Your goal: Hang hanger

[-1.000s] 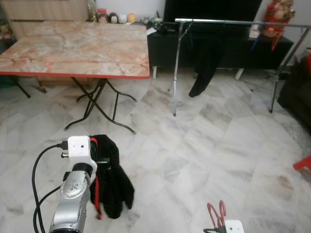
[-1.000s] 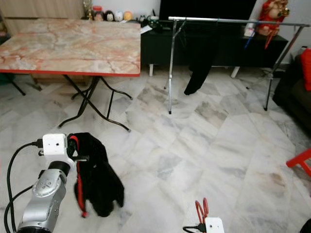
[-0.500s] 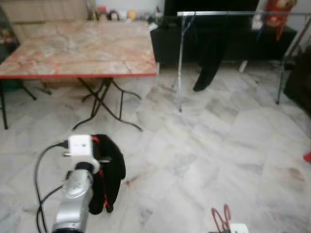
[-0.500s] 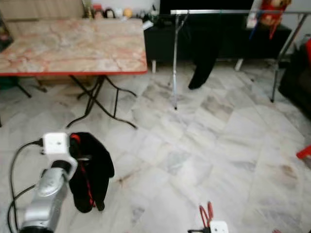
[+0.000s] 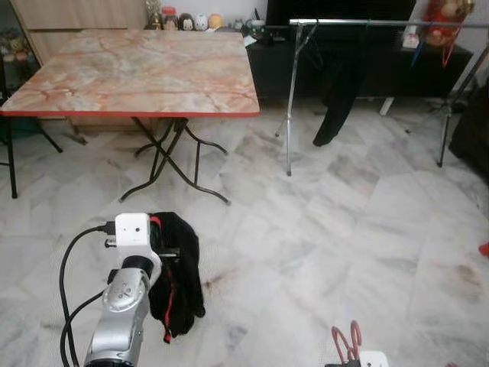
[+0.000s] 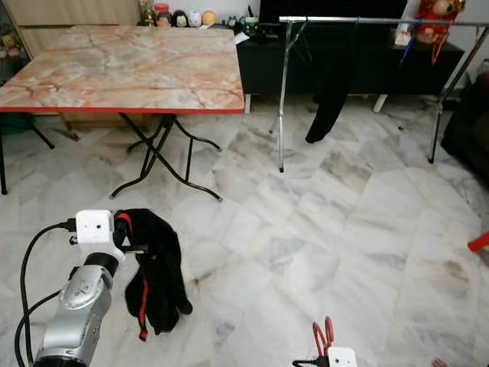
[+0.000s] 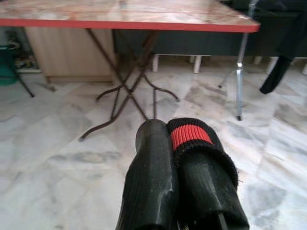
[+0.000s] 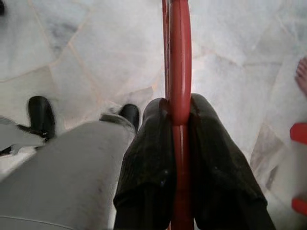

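Standing across the marble floor [image 5: 359, 229] is a folding worktop [image 5: 145, 73] with a pink marbled top, red edge and crossed black legs, with small figurines [image 5: 187, 21] lined up behind its far edge. Just beside it to the right, a metal clothes rail [image 5: 382, 24] is spanning the far end of the room in front of a low black cabinet [image 5: 367, 65], and a dark garment [image 5: 340, 95] is hanging from the rail with its lower end clear of the floor. A stretch of bare floor is lying between the robot and the rail, with the worktop's legs off to the left side of it. The left gripper [image 7: 184, 153] is holding its jaws closed on a black garment [image 5: 177, 267] with red trim, which is draping down beside the silver forearm; a red-banded cuff is covering one finger in the left wrist view. The right gripper [image 8: 176, 120] is squeezing its jaws on a red hanger [image 8: 178, 57], a thin glossy plastic one running straight out between the fingers, held low on the robot's right with its loops [image 5: 345, 340] poking up over the floor.
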Tool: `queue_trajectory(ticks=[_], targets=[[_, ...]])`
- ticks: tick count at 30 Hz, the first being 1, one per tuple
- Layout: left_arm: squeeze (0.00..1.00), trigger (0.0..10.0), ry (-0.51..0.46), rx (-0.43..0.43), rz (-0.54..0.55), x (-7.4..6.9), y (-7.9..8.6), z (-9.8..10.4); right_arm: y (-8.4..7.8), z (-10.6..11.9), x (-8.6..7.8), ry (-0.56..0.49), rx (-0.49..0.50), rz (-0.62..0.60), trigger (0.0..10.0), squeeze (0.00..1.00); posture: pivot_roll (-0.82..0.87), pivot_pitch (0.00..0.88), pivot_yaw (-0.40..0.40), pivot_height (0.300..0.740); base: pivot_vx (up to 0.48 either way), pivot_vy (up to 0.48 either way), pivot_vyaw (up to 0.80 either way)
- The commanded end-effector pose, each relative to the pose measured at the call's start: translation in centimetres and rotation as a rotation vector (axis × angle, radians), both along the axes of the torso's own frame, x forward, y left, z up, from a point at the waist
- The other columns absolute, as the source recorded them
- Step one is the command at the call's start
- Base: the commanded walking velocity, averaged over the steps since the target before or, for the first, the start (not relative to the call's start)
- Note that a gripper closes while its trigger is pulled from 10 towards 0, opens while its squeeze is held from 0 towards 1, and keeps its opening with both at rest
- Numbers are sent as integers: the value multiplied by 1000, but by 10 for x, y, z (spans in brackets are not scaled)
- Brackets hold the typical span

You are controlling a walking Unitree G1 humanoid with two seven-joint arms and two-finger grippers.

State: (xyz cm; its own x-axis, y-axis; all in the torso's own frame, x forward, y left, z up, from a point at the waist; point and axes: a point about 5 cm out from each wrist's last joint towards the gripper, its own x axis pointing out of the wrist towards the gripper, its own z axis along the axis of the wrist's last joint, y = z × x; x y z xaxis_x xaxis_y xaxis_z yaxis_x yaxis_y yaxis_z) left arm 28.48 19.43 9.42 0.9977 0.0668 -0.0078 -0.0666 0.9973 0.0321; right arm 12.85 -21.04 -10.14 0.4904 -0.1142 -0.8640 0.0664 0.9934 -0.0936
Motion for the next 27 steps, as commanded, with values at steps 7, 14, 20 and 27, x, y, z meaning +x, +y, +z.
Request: queue_trajectory(ticks=[7, 14, 20, 27], targets=[[0, 10000, -43, 4, -1, 3, 0, 11, 2, 1, 3, -17, 17, -3, 10000, 0, 54, 0, -39, 740, 0, 47, 638], [0, 10000, -41, 6, 0, 3, 1, 12, -7, 0, -7, -4, 21, -19, 10000, 0, 55, 0, -39, 740, 0, 140, 114], [0, 10000, -48, 9, -2, 4, 0, 13, -14, 0, -12, -5, 26, -30, 10000, 0, 61, 0, -42, 740, 0, 132, 0], [0, 10000, -78, 24, -58, 4, -7, 20, -9, 0, -9, -12, 28, -32, 10000, 0, 66, 0, -38, 740, 0, 0, 0]])
